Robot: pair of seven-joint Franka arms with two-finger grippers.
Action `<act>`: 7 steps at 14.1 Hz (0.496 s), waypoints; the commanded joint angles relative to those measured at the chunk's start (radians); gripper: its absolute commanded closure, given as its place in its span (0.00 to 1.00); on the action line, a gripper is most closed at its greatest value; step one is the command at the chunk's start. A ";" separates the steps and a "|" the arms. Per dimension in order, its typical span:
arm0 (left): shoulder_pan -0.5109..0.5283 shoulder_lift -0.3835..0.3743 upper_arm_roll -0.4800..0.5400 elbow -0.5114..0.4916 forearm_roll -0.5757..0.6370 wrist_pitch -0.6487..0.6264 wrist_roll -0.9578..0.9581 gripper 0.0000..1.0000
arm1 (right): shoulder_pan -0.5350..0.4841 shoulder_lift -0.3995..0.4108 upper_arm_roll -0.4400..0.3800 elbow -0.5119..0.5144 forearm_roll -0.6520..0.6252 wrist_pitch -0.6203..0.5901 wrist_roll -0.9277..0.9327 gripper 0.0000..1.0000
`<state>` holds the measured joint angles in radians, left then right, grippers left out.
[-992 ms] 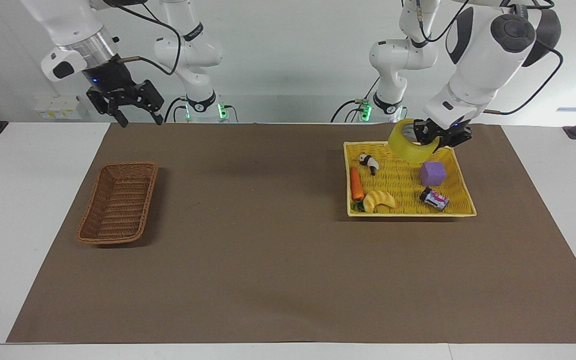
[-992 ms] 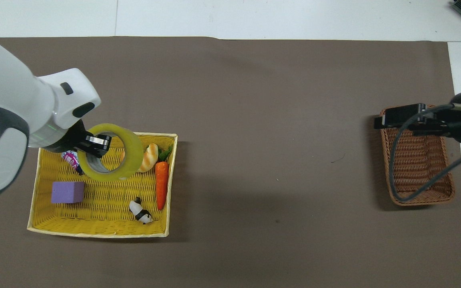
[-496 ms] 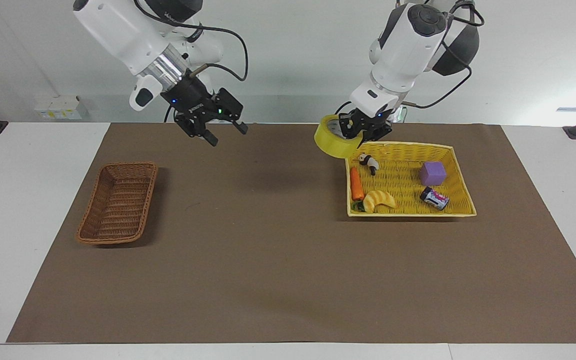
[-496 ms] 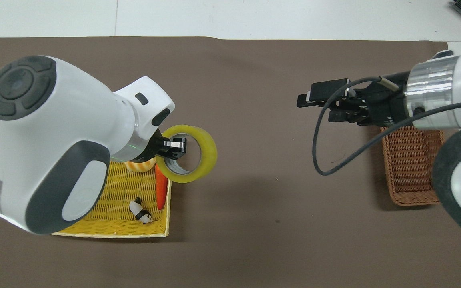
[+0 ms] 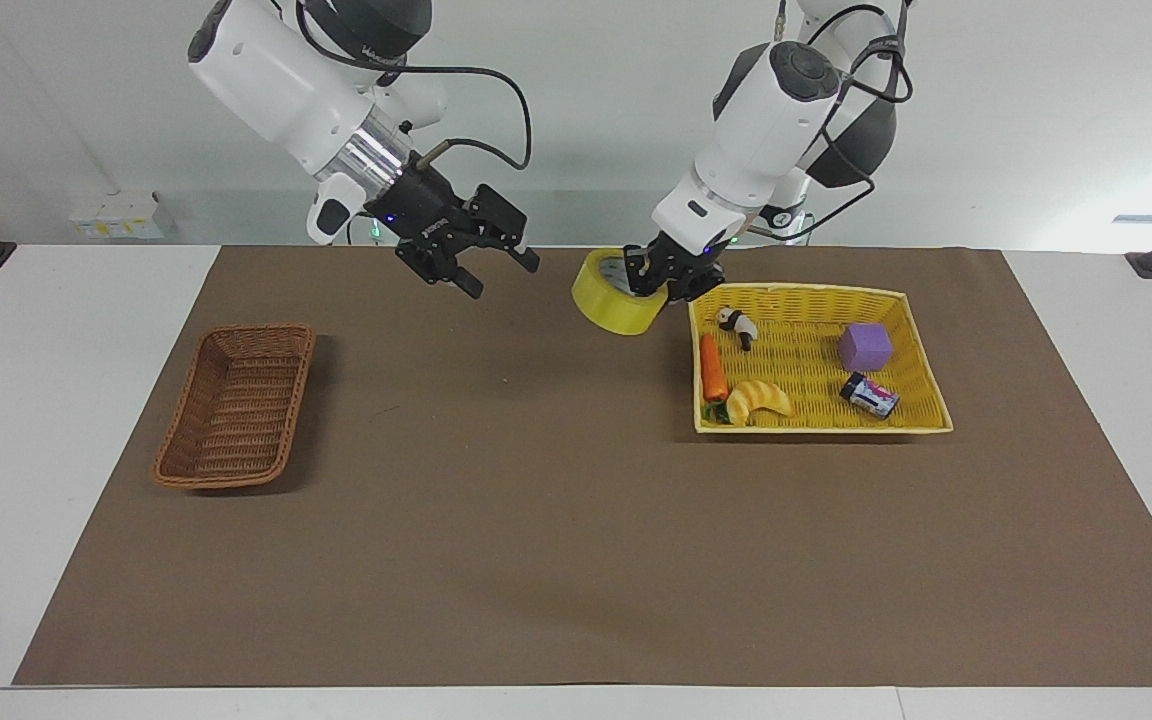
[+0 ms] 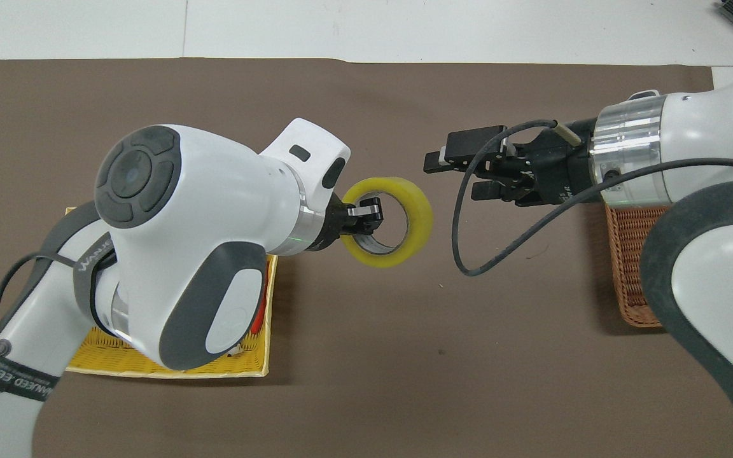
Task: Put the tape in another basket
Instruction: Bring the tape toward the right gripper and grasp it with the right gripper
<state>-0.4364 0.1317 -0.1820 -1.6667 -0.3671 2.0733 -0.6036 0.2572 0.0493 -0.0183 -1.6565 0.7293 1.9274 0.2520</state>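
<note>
Over the bare brown mat between the two baskets, left end effector (image 5: pixel 658 283) is clamped on the tape (image 5: pixel 616 297), one finger through the core, one on the outer wall. Roll is airborne, clear of the yellow tray (image 5: pixel 921 345) and just past its edge toward the right arm's end of the tabletop (image 5: pixel 576 560).

Right end effector (image 5: pixel 484 272) hangs in the air facing the roll, fingers spread wide, apart from it (a gap shows in both views). Looks like a handover setup: the brown basket (image 5: pixel 236 405) sits at the right arm's end, probably out of the left arm's reach, so the roll is presented edge-on with its free rim toward the open fingers.

Facing view shows height: roll well up off the mat, right end effector higher than the left. It also shows the tray's leftovers: panda (image 5: pixel 738 325), carrot (image 5: pixel 713 367), croissant (image 5: pixel 758 399), purple cube (image 5: pixel 865 346), small can (image 5: pixel 869 396).

Overhead view hides most of that under the left arm, but shows the finger through the core and the gap between roll and right fingers.
</note>
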 commanded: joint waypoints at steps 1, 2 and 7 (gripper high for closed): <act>-0.031 0.016 0.018 0.016 -0.044 0.063 -0.086 1.00 | -0.009 -0.017 -0.003 -0.062 0.048 0.021 -0.146 0.00; -0.031 0.020 0.018 0.021 -0.058 0.074 -0.113 1.00 | -0.010 -0.017 -0.003 -0.063 0.048 0.016 -0.157 0.00; -0.038 0.059 -0.045 0.088 -0.076 0.100 -0.192 1.00 | -0.012 -0.022 -0.005 -0.075 0.044 0.022 -0.223 0.00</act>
<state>-0.4554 0.1688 -0.2119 -1.6242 -0.4239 2.1564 -0.7496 0.2546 0.0493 -0.0264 -1.6959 0.7412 1.9283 0.0799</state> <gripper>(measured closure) 0.762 0.000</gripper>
